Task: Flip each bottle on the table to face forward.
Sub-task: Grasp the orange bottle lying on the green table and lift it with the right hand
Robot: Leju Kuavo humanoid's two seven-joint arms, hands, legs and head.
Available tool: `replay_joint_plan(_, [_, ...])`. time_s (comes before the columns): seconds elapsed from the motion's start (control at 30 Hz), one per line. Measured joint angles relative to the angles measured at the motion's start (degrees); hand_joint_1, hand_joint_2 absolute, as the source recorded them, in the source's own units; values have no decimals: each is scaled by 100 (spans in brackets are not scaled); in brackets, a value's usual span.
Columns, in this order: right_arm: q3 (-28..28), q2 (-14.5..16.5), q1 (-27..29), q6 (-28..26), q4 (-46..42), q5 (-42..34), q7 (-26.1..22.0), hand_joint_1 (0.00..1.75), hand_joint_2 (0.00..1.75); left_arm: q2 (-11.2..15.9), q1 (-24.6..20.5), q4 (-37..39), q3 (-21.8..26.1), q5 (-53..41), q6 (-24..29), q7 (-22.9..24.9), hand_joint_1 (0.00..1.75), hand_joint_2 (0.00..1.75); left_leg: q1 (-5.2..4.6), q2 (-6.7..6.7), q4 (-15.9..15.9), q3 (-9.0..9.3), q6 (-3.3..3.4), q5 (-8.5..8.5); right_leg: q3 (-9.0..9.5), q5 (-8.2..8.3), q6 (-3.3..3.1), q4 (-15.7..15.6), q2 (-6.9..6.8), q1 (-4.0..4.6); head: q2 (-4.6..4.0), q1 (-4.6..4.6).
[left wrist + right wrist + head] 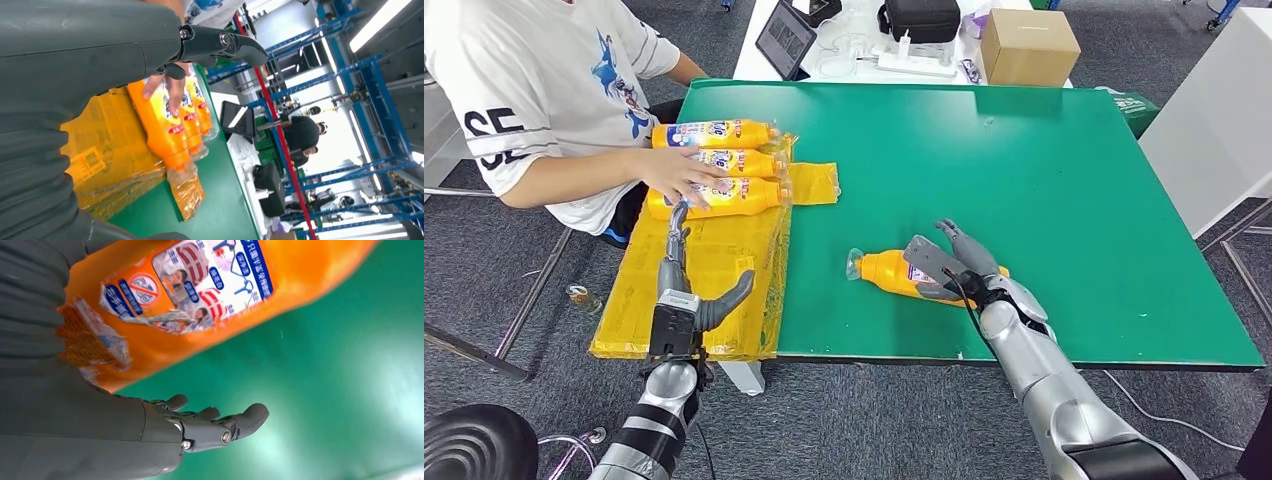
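One orange bottle (884, 272) lies on its side on the green table (1044, 170), clear cap pointing left. My right hand (954, 268) rests over its base end with fingers spread, not wrapped around it. In the right wrist view the bottle (225, 295) shows a torn blue-and-white label beside my right hand (200, 427). Three more orange bottles (724, 196) lie side by side on a piece of cardboard wrapped in yellow tape, labels up. My left hand (686, 295) hovers open over the cardboard, fingers pointing at them. The left wrist view shows these bottles (160, 130) past my left hand (100, 55).
A seated person in a white shirt rests a hand (674, 175) on the three bottles, also seen as a hand (170, 90) in the left wrist view. A cardboard box (1029, 45), tablet (786, 38) and black bag (921, 18) stand on a white table behind.
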Motion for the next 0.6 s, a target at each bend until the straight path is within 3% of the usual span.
replay_joint_plan(0.23, [24,-76,-267,809,374,-537,-385,0,175,-2,-71,187,8,43,-12,0,0,175,-1,1,2,1,0,0,1,0,0,-1,0,-1,0,-1])
replay_joint_plan(0.6, [113,-216,-277,891,305,-950,-655,0,175,-2,-121,363,9,139,30,0,0,175,-1,1,2,0,0,0,0,0,0,0,1,0,0,-1])
